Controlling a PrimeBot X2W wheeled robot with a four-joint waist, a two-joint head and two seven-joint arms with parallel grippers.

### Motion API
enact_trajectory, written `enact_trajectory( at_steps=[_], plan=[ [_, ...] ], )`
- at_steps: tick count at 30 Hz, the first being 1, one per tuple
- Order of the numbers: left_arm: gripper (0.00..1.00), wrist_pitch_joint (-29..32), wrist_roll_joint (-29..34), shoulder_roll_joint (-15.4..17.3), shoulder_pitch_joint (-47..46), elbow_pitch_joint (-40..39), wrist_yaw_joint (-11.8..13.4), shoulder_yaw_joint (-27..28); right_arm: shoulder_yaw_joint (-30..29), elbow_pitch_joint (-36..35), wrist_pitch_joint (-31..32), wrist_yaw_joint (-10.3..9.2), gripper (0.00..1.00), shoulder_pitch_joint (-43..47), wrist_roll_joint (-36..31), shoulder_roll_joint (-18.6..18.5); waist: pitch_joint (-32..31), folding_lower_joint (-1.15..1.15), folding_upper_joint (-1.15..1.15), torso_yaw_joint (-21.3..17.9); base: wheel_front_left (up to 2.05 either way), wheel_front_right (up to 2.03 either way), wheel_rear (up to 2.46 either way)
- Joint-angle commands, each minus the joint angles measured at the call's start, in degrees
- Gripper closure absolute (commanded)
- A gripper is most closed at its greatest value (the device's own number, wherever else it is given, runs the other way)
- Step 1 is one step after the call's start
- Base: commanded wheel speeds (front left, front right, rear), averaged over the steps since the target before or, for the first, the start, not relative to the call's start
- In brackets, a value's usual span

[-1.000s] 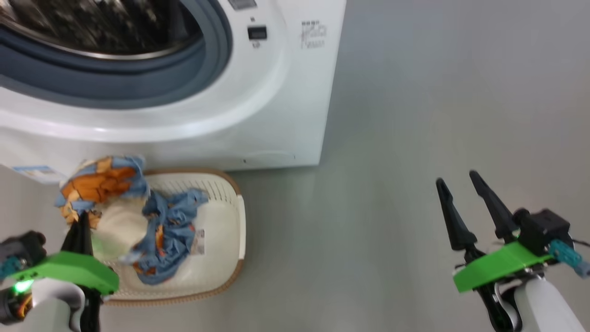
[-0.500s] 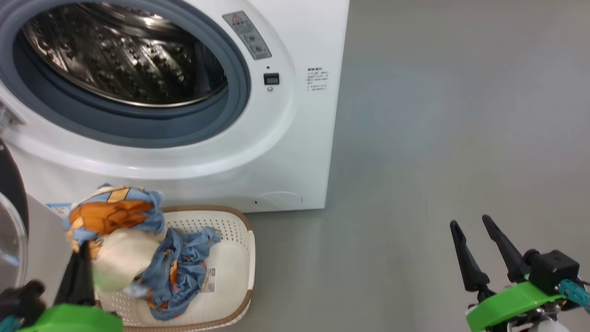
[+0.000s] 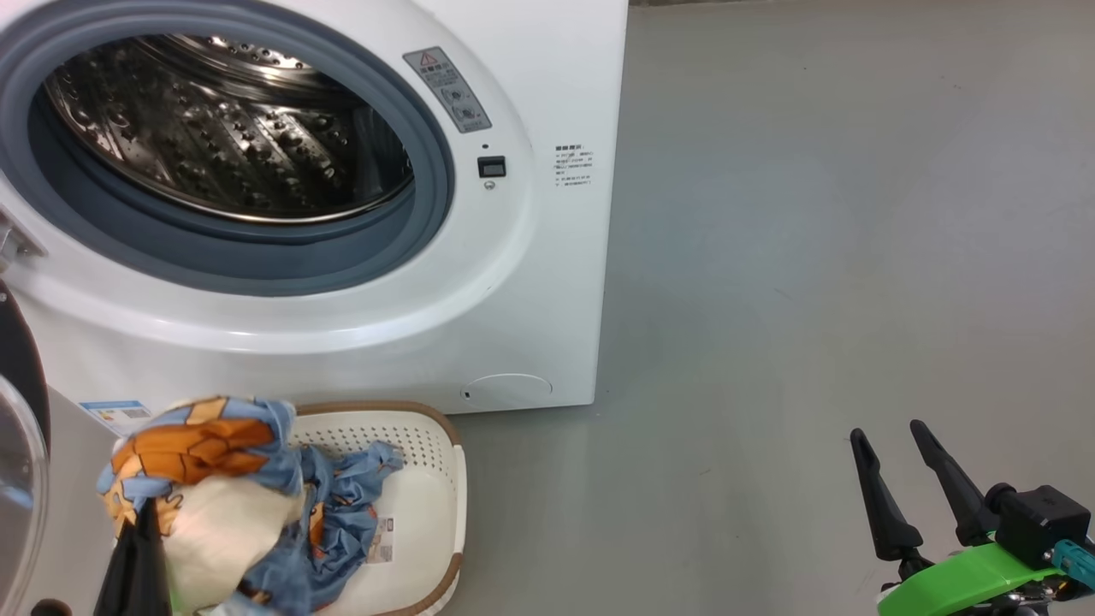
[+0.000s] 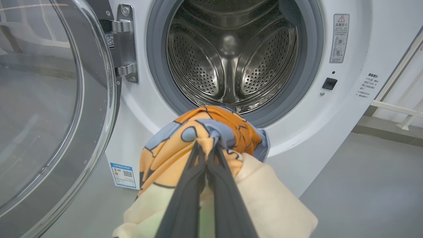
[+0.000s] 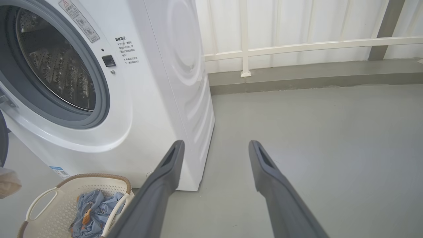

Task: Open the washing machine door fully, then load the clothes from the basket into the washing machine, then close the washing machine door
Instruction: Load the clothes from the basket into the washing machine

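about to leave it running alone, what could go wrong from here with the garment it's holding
1. The left gripper is shut on only a small fold of the orange-and-blue garment; its cream bulk hangs below and may slip free or snag on the grey seal going in.
2. The open door stands close beside the gripper; a sideways swing could bump it.

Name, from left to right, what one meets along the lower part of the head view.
door → held garment → basket → right gripper, jaws open
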Motion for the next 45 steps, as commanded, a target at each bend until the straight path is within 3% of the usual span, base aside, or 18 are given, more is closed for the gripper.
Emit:
enact_trajectory(
  at_steps=[1, 10, 18, 31, 39, 45],
  plan=[
    [1.0, -0.7, 0.34, 1.03, -0.68, -1.94, -0.17, 1.86, 0.92, -1.57, -0.28, 0.09, 0.0, 0.53, 0.81, -0.92, 0.07, 0.0, 0.0, 0.01, 0.0, 0.0, 0.0],
    [1.0, -0.7, -1.55, 1.47, -5.67, -1.91, -0.17, -0.17, 1.07, -2.28, -0.28, 0.09, 0.0, -0.83, 0.36, -0.31, 2.74, 0.0, 0.0, -0.14, 0.0, 0.0, 0.0],
    [1.0, -0.7, -2.86, 4.95, -21.78, 1.75, -0.17, -1.92, 1.36, -3.3, -0.28, 0.09, 0.0, -4.14, -0.32, 0.82, 9.3, 0.0, 0.0, -0.89, 0.0, 0.0, 0.0],
    [1.0, -0.7, -4.52, 10.15, -49.13, 20.47, -0.17, -1.84, 3.29, -5.06, -0.28, 0.09, 0.0, -10.38, -1.46, 2.94, 18.98, 0.0, 0.0, -5.02, 0.0, 0.0, 0.0],
    [1.0, -0.7, -5.1, 12.91, -60.08, 32.92, -0.17, -4.81, 4.73, -5.58, -0.28, 0.09, 0.0, -12.43, -1.78, 4.29, 23.29, 0.0, 0.0, -7.33, 0.0, 0.0, 0.0],
    [1.0, -0.7, -4.57, 14.5, -65.5, 36.39, -0.17, -6.28, 5.79, -5.76, -0.28, 0.09, 0.0, -13.07, -1.86, 4.93, 24.82, 0.0, 0.0, -8.72, 0.0, 0.0, 0.0]
  ],
)
